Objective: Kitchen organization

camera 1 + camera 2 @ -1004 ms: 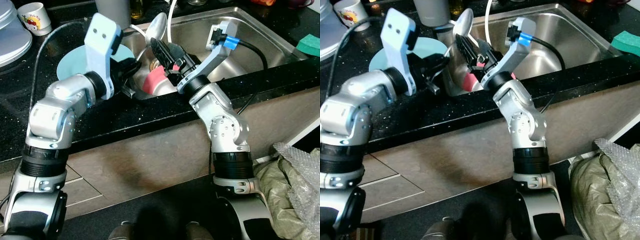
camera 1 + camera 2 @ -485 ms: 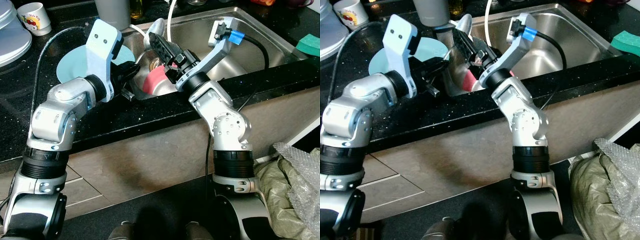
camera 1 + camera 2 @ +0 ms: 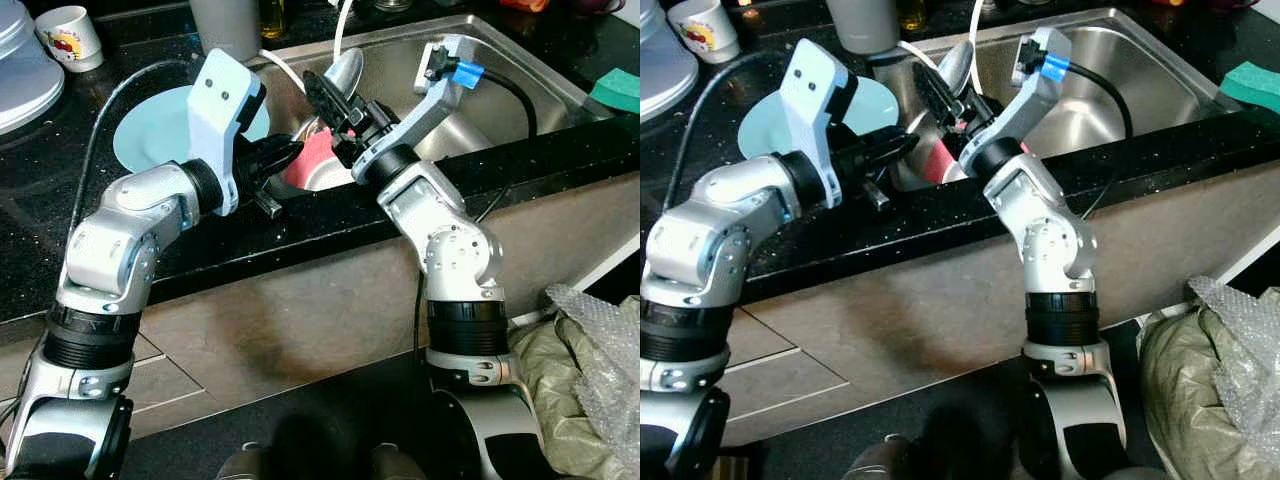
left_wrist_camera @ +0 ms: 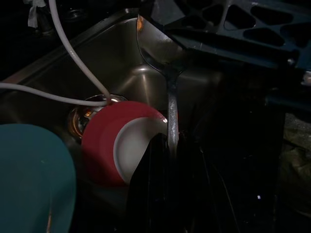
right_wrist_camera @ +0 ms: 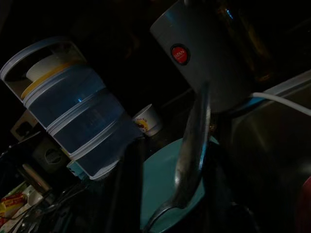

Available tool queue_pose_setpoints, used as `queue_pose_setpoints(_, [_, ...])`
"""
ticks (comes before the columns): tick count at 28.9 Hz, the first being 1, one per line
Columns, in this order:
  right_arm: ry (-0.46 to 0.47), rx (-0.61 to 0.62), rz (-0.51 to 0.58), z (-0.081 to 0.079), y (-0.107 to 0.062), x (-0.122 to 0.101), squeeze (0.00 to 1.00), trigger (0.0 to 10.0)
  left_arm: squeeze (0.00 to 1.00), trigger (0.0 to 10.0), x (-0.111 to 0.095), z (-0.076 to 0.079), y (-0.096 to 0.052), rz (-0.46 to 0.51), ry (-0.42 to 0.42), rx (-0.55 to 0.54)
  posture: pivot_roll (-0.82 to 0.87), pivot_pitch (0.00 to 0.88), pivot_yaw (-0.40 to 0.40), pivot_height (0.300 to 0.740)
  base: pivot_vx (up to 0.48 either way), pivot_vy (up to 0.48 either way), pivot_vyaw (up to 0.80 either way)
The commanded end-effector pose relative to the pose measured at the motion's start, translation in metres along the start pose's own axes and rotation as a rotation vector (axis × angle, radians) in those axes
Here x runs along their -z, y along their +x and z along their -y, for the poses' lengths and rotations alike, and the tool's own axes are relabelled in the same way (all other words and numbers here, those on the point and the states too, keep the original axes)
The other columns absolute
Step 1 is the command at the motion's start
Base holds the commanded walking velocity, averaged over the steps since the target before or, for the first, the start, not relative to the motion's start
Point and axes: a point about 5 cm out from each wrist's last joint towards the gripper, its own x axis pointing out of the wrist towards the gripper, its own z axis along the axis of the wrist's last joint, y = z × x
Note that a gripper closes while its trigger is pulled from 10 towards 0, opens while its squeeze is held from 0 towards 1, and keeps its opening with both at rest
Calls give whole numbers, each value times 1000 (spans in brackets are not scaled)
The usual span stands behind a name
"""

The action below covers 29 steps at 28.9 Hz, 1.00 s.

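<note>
Since a second ago the left tool [image 3: 285,158] has moved the spoon [image 3: 340,72] toward the right tool [image 3: 325,95], seemingly pinching its handle, so release gradually over the sink [image 3: 520,60].

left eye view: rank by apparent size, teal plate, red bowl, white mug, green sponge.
1. teal plate, clearly largest, though partly hidden by the left arm.
2. red bowl, mostly hidden behind the arms.
3. white mug.
4. green sponge, cut off by the frame edge, so its rank against the mug is unsure.
</note>
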Motion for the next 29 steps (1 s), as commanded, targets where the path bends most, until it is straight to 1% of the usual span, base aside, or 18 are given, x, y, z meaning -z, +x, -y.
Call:
queue_pose_setpoints(1, [2,6,10,0,0,0,0,0,0,0,1,0,-3,-13,9,-2,51,152,49,740,0,0,0])
queue_pose_setpoints(8, [-3,5,15,-1,-1,-1,0,0,0,0,1,-3,-3,-16,11,-26,50,154,52,740,0,0,0])
queue_pose_setpoints(18, [-5,7,20,0,-1,-2,0,0,0,0,1,-2,-3,-20,21,-15,50,159,53,740,0,0,0])
queue_pose_setpoints(19, [-6,8,21,0,-1,-2,0,0,1000,5843,1,-2,-3,-21,17,-14,50,162,52,740,0,0,0])
queue_pose_setpoints(20, [-6,9,22,0,0,-3,0,0,1000,5843,1,-2,-3,-23,14,-13,50,162,52,740,0,0,0])
queue_pose_setpoints(21, [-6,11,26,0,0,-3,0,0,1000,10000,0,-2,-3,-18,2,-11,50,163,52,740,0,0,0])
queue_pose_setpoints(23, [-6,15,30,1,0,-4,0,0,1000,10000,-1,-4,-3,-18,0,-17,50,163,52,740,0,0,0])
queue_pose_setpoints(25, [-13,24,38,3,1,-7,0,0,1000,10000,-3,-9,-3,5,35,-75,50,163,52,740,0,0,0])
queue_pose_setpoints(27, [-16,27,41,4,1,-8,0,0,1000,10000,-5,-11,-3,16,46,-95,49,165,52,740,0,0,0])
queue_pose_setpoints(28, [-23,36,45,6,1,-9,0,0,118,10000,-6,-14,-4,32,58,-126,48,164,52,740,0,0,0])
queue_pose_setpoints(29, [-29,50,52,8,1,-10,0,0,0,10000,-9,-17,-4,57,50,-153,49,165,52,740,0,0,0])
